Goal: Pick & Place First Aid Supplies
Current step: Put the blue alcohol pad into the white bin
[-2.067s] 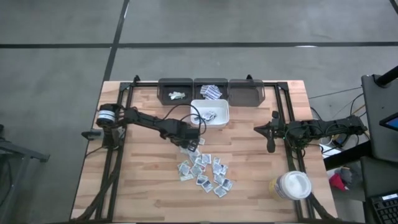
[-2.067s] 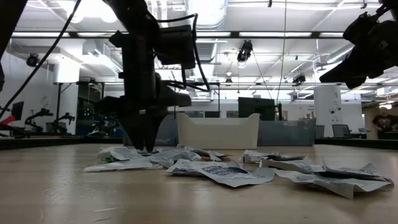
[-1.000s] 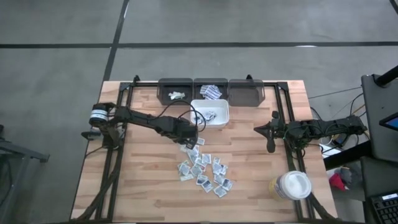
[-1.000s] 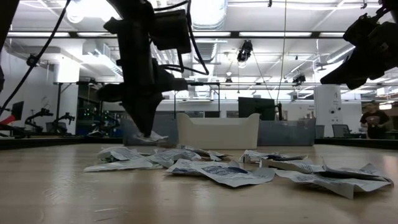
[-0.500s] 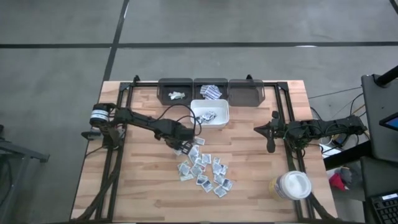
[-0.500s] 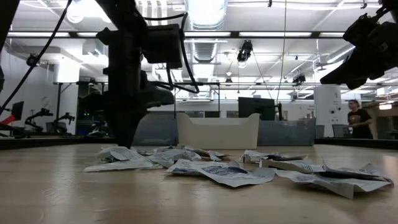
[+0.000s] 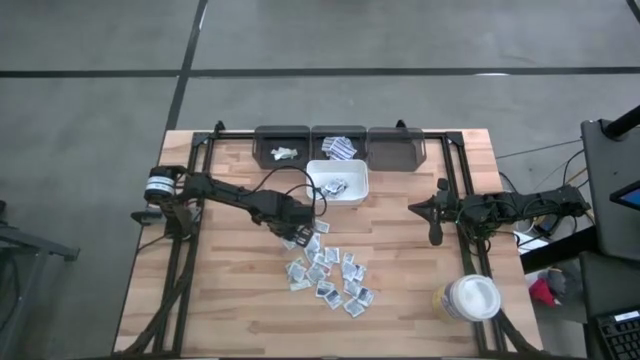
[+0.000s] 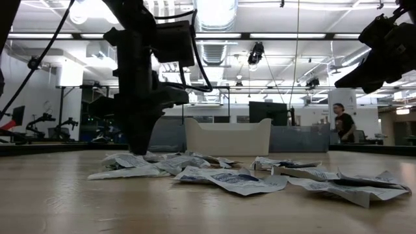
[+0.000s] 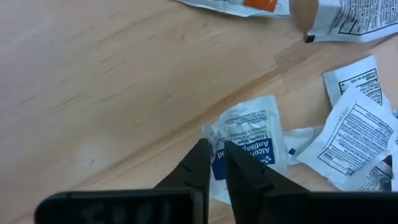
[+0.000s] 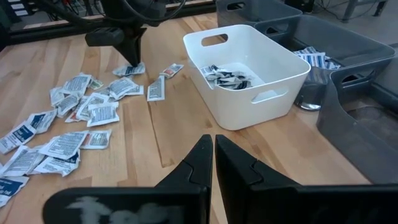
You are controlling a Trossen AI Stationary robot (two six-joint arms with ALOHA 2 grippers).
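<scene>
Sachets [image 7: 328, 272] sit piled mid-table, 6 o'clock of the white bin [image 7: 339, 182]; the left gripper [image 9: 214, 163] is down on a blue-print one [image 9: 249, 142] at the pile's 11 o'clock edge, tips barely apart. I'd pinch just that corner, lift straight, then swing to 1 o'clock over the rim. Lots of bare wood at 9 o'clock; the right gripper [image 10: 213, 151] is shut, parked way off at 3 o'clock.

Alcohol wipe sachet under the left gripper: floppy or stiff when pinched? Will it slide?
Probably floppy: the alcohol wipe sachet looks thin and crinkled, lying nearly flat on the table. Likely very light, so the left gripper could nudge it sideways across the smooth wood. It touches neighbouring sachets, which may get dragged along.
</scene>
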